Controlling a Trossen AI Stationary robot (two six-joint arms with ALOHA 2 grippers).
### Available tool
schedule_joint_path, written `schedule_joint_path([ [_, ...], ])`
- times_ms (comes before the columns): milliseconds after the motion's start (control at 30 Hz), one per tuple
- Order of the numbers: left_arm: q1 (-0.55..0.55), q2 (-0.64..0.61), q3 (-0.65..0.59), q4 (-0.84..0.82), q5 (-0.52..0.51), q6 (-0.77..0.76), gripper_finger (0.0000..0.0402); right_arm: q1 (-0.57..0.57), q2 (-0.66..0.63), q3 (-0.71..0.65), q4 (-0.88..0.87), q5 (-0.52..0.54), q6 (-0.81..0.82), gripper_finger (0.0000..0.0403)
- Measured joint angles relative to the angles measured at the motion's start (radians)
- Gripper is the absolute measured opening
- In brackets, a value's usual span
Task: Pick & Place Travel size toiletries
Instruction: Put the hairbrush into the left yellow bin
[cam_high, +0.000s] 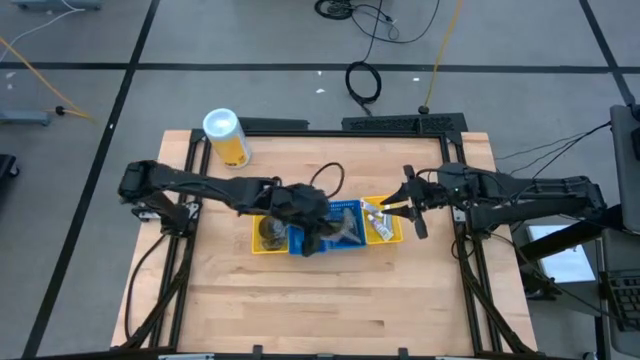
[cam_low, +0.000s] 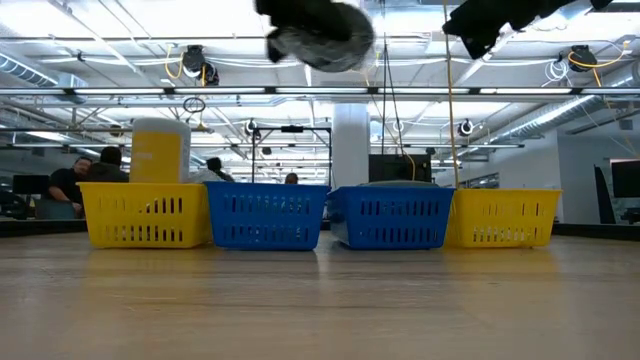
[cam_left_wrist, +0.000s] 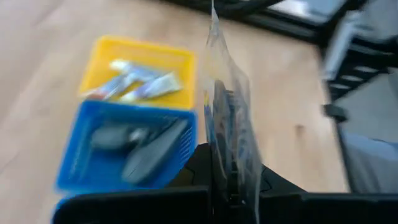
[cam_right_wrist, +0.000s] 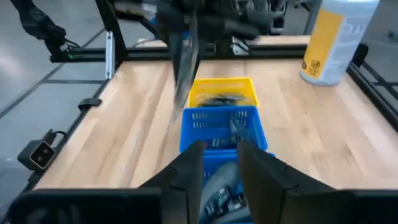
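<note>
My left gripper (cam_high: 312, 222) hangs above the two blue bins in the middle of the row, shut on a clear packet (cam_left_wrist: 227, 112) with dark contents. The right wrist view shows the same packet (cam_right_wrist: 185, 68) dangling over the bins. Dark grey oval pieces (cam_left_wrist: 146, 146) lie in a blue bin (cam_left_wrist: 78, 165). White tubes (cam_left_wrist: 140, 84) lie in the yellow bin (cam_high: 392, 236) at the row's right end. My right gripper (cam_high: 408, 206) hovers open over that end, holding nothing; in its own view its gap (cam_right_wrist: 221, 165) looks down the row. My left gripper pinches the clear packet between its two fingers at one end (cam_left_wrist: 231, 177), reaching from above with the fingers pointing down. The packet is lifted clear of the bins and hangs below the fingers, edge-on to the wrist camera.
Four bins stand in a row at mid-table: yellow (cam_low: 140, 215), blue (cam_low: 265, 215), blue (cam_low: 390, 215), yellow (cam_low: 500, 215). A tall yellow canister with a white lid (cam_high: 226, 136) stands at the far left. Bare wood (cam_high: 330, 300) lies toward the near edge. People sit in the room behind.
</note>
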Motion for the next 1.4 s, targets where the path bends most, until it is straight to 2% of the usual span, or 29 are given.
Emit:
schedule_joint_path([
  [167, -0.065, -0.062, 0.000, -0.195, -0.224, -0.141, 0.0012, -0.011, 0.014, 0.000, -0.013, -0.001, 0.001, 0.0106],
  [333, -0.115, -0.092, 0.000, -0.339, -0.367, -0.330, 0.0012, -0.011, 0.018, 0.000, -0.006, 0.057, 0.005, 0.0103],
  [433, -0.132, -0.090, 0.000, -0.415, -0.405, -0.433, 0.0012, -0.012, 0.018, 0.000, -0.014, 0.097, 0.013, 0.0099],
  [667, -0.154, -0.080, -0.001, -0.632, -0.479, -0.664, 0.0012, -0.012, 0.018, 0.000, -0.012, 0.099, 0.019, 0.0096],
  [1100, -0.158, -0.081, -0.001, -0.808, -0.440, -0.895, 0.0012, -0.011, 0.018, -0.001, -0.012, 0.100, 0.020, 0.0094],
  [1200, -0.158, -0.081, -0.001, -0.865, -0.404, -0.969, 0.0012, -0.011, 0.018, -0.001, -0.012, 0.100, 0.020, 0.0093],
  [1400, -0.158, -0.080, -0.001, -0.878, -0.362, -1.050, 0.0012, -0.011, 0.018, -0.001, -0.011, 0.100, 0.020, 0.0095],
])
